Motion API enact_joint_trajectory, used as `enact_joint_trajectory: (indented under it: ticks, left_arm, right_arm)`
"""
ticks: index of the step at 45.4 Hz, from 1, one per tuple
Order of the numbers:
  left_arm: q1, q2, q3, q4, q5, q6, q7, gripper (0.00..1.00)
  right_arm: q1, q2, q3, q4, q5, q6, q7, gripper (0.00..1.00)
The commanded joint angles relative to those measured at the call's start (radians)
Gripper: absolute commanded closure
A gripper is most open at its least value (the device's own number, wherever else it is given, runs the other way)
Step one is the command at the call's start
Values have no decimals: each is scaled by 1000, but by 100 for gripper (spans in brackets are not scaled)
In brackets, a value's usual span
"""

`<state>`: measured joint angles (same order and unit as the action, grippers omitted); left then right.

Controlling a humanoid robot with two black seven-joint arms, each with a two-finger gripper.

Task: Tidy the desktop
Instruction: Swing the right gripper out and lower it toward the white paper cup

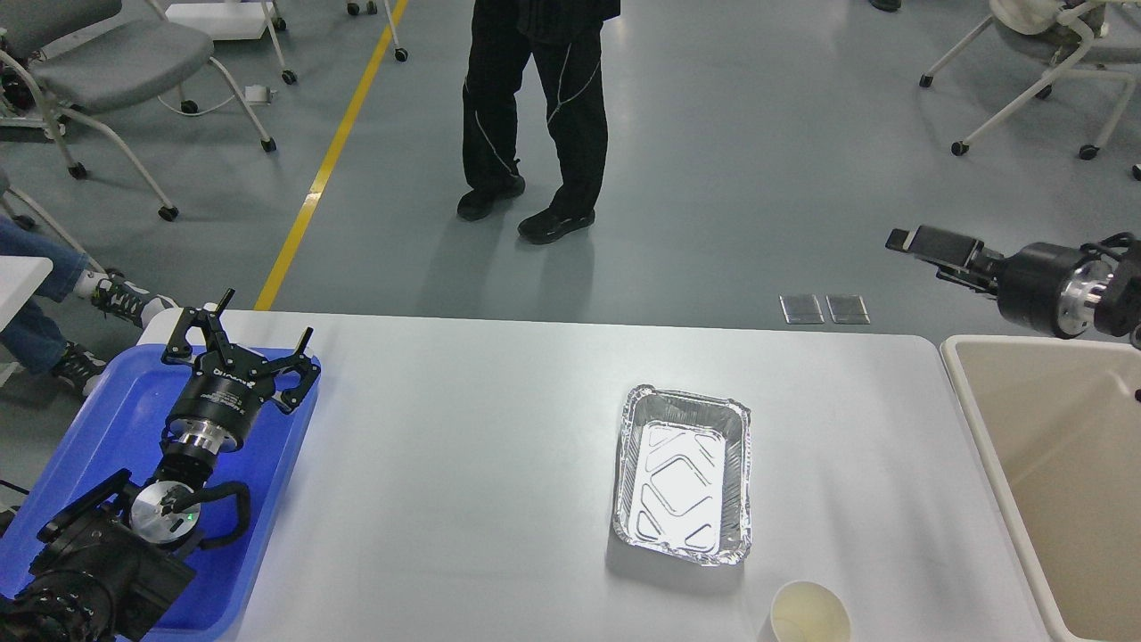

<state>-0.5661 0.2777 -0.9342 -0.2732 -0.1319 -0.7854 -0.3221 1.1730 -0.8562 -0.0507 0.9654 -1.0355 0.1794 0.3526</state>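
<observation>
The white desktop (463, 464) fills the lower half of the head view. An empty foil tray (683, 473) lies on it right of centre, and a white paper cup (809, 613) stands at the front edge. My left gripper (258, 337) is open and empty, hovering over the far end of the blue plastic tray (98, 428) at the desktop's left edge. My right gripper (931, 243) is raised beyond the desktop's far right corner, pointing left. It is seen side-on, so its fingers cannot be told apart. Nothing shows in it.
A beige bin (1052, 464) stands against the desktop's right edge and looks empty. A person in black trousers (535, 107) stands on the floor beyond the desktop. Wheeled chairs (116, 62) stand at the back left and back right.
</observation>
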Motion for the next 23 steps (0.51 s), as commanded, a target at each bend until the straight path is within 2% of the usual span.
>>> enact_joint_trajectory:
  ticks: [1,10,23]
  left_arm:
    - [0,0,0,0,0,0,0,0]
    - [0,0,0,0,0,0,0,0]
    - [0,0,0,0,0,0,0,0]
  right_arm:
    - [180,-63,-254,174,-130,72,-46,0]
    - [249,-165,-337,416,-190,94,-61,0]
    - [280,-221,-480,587,-236,109,-67,0]
